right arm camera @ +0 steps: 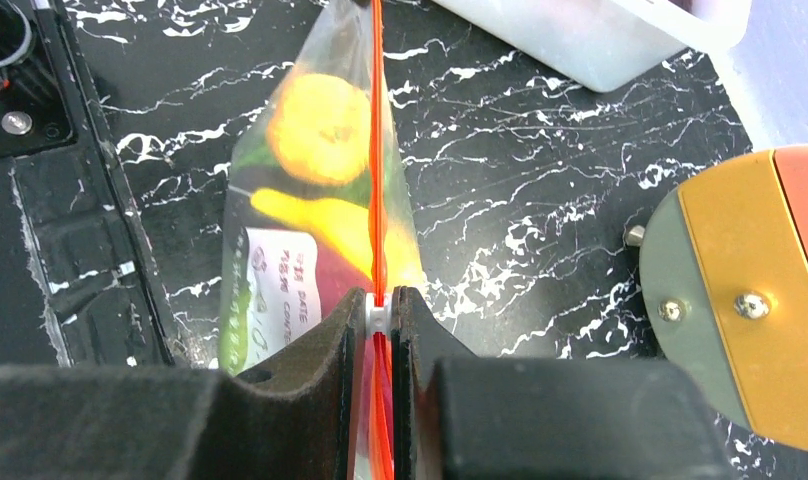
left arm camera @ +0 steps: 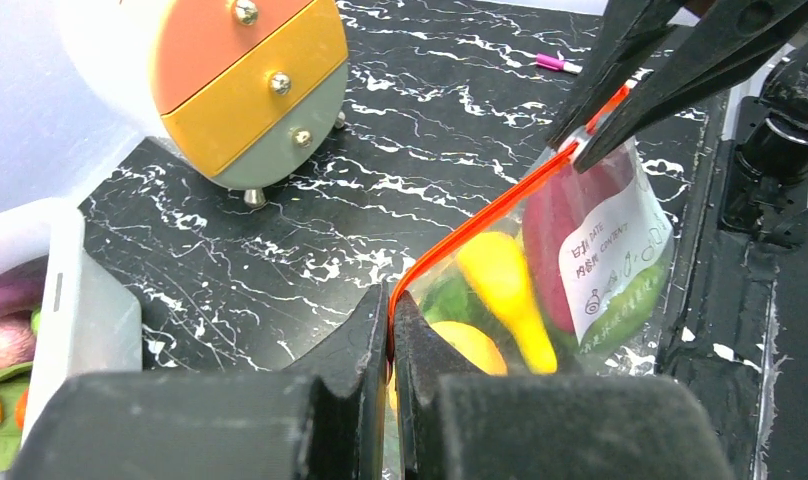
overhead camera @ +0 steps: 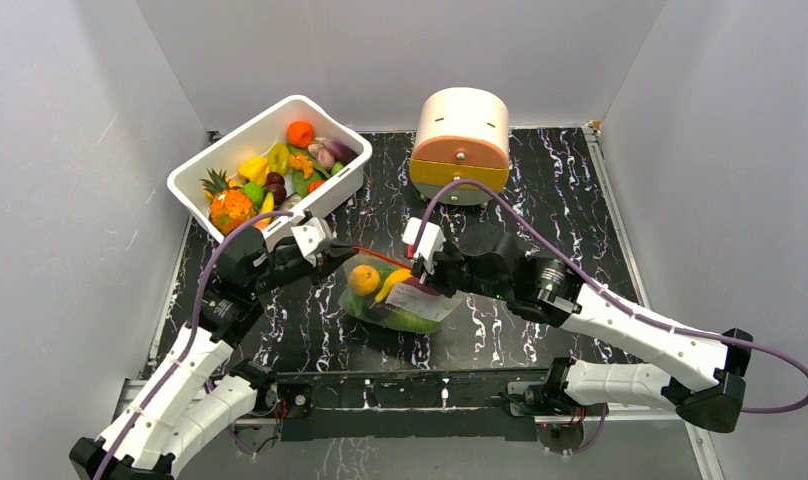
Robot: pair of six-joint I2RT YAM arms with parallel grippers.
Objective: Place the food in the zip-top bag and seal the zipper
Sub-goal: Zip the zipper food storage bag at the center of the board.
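The zip-top bag hangs stretched between both grippers above the black marble table. It holds food: a yellow piece, an orange round one, a dark red one and green pieces behind a white label. My left gripper is shut on the left end of the orange-red zipper. My right gripper is shut on the zipper's small white slider partway along the strip. The strip runs taut and straight between the two.
A white tub with several more toy fruits and vegetables stands at the back left. The round cream-and-orange drawer box stands at the back centre. Grey walls close in the left, back and right.
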